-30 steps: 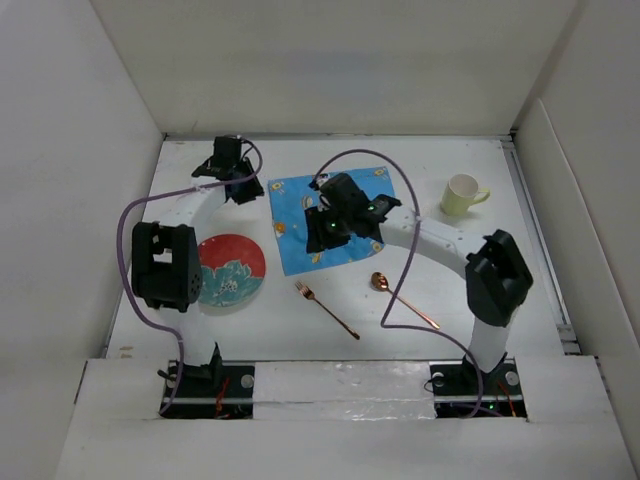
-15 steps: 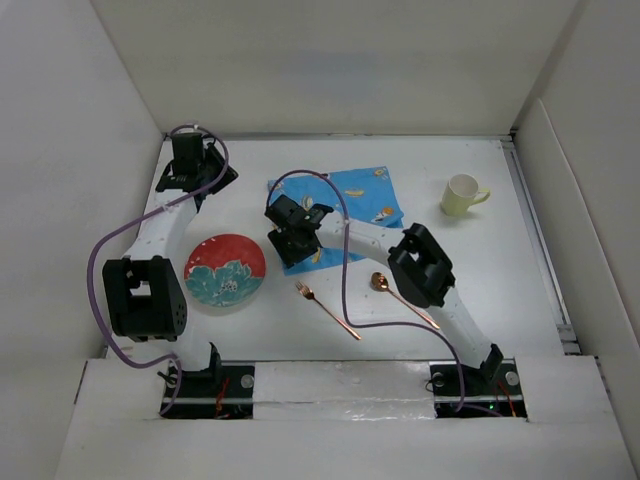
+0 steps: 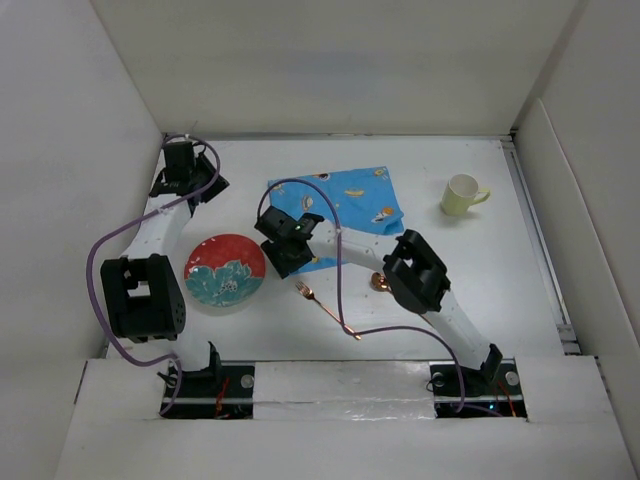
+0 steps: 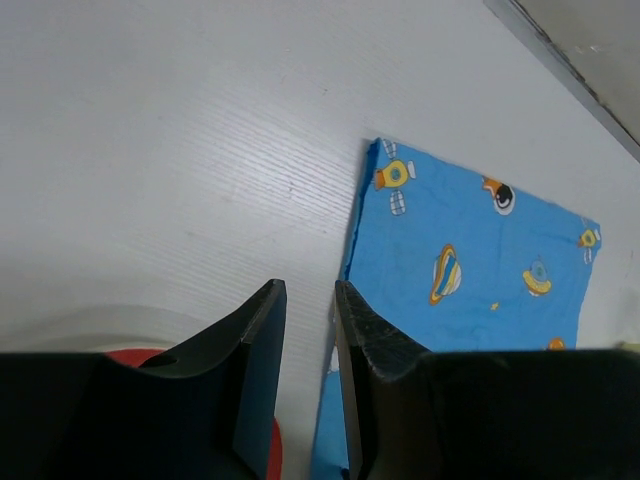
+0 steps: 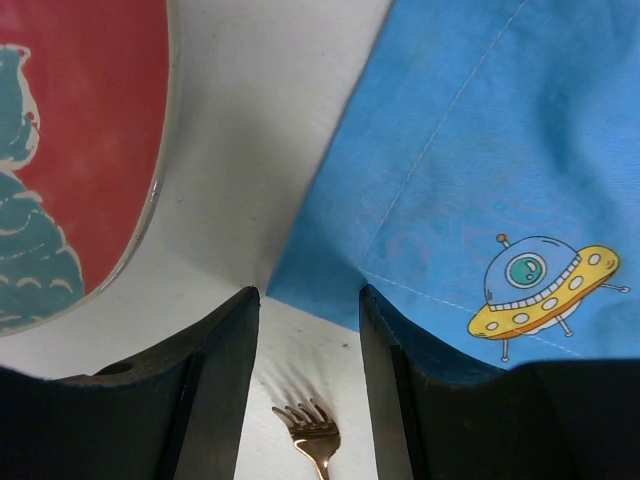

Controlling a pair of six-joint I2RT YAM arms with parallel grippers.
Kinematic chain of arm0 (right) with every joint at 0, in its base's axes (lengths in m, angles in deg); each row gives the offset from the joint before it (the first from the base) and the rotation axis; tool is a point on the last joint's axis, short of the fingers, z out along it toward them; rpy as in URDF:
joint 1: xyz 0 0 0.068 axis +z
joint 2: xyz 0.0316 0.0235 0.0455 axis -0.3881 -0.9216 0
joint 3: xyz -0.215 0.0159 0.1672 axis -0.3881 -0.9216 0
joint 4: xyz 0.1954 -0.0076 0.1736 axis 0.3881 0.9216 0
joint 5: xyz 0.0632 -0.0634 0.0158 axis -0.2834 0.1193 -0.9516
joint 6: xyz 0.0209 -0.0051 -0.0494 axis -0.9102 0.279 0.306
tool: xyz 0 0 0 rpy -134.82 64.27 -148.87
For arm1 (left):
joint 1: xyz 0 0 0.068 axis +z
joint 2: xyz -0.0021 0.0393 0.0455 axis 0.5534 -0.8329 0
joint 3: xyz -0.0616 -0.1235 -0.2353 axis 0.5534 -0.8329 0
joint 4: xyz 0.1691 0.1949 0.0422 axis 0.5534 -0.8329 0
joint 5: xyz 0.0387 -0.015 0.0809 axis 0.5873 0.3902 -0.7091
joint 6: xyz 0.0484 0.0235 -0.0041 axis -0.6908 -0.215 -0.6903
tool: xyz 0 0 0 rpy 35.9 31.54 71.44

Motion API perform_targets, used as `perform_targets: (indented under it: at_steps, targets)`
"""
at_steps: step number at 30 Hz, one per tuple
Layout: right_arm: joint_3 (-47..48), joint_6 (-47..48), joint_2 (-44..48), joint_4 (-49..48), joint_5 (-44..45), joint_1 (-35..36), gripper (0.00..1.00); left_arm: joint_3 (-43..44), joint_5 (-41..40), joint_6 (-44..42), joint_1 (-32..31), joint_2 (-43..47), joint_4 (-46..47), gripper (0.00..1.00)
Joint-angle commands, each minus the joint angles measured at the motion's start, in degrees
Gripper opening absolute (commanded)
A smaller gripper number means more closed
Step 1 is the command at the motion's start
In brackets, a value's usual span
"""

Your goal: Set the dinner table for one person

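From my right wrist camera, the right pincer (image 5: 307, 300) has its two fingers standing apart. A corner of the blue placemat (image 5: 480, 150) pokes into the gap from the upper right. A flying-saucer print (image 5: 535, 285) sits just past the right finger. The red plate (image 5: 80, 150) lies off the left finger on the white tabletop (image 5: 270, 130). The copper fork (image 5: 310, 435) shows its tines low in the gap.

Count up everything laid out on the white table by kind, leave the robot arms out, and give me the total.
plate: 1
placemat: 1
mug: 1
fork: 1
spoon: 1
Total: 5
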Motion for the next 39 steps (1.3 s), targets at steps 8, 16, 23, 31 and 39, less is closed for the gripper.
perform_targets:
  at_steps: [8,16,23,31,39]
  targets:
    - [0.82,-1.22,-1.94,0.79,4.5,-0.45,0.24,-1.33,0.74,-1.26,1.45,-0.16,1.45,0.23]
    - [-4.0,0.18,2.88,-3.15,3.46,-6.78,0.0,-1.77,1.88,-2.48,0.58,-1.74,0.75,0.26]
    - [-6.29,-0.69,15.69,-6.77,-3.29,-14.95,0.0,-0.45,5.84,-5.82,-5.21,-5.77,-3.1,0.25]
    - [-7.26,-3.33,22.48,-10.63,-16.22,-23.83,0.0,2.19,6.52,-9.6,-8.39,-10.09,-6.81,0.22]
    - [-4.63,-6.06,22.22,-11.87,-21.5,-28.66,0.0,2.1,5.93,-10.49,-12.08,-13.16,-8.48,0.35]
